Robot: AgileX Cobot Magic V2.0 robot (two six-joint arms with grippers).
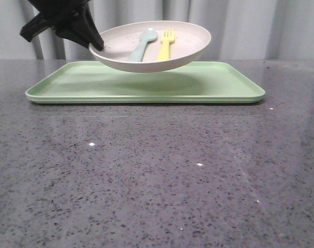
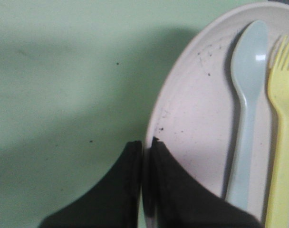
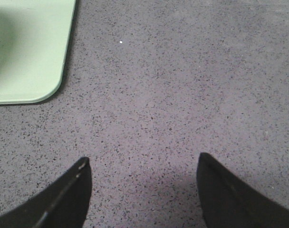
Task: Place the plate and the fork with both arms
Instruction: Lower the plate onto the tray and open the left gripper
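Note:
The cream-white plate (image 1: 185, 44) hangs tilted above the light-green tray (image 1: 84, 82), casting a shadow on it. My left gripper (image 1: 97, 45) is shut on the plate's left rim, one finger inside and one outside (image 2: 145, 142). Inside the plate (image 2: 197, 128) lies the yellow fork (image 1: 166, 45), tines toward the far rim, next to a pale blue-grey spoon (image 1: 144, 44). The left wrist view shows the fork (image 2: 281, 118) beside the spoon (image 2: 246, 95). My right gripper (image 3: 143, 164) is open over bare grey table, nothing between its fingers; it is out of the front view.
The tray (image 3: 30, 52) shows one rounded corner in the right wrist view, apart from the right gripper. The speckled grey tabletop (image 1: 157, 170) stretches in front of the tray. A grey curtain (image 1: 260, 26) hangs behind.

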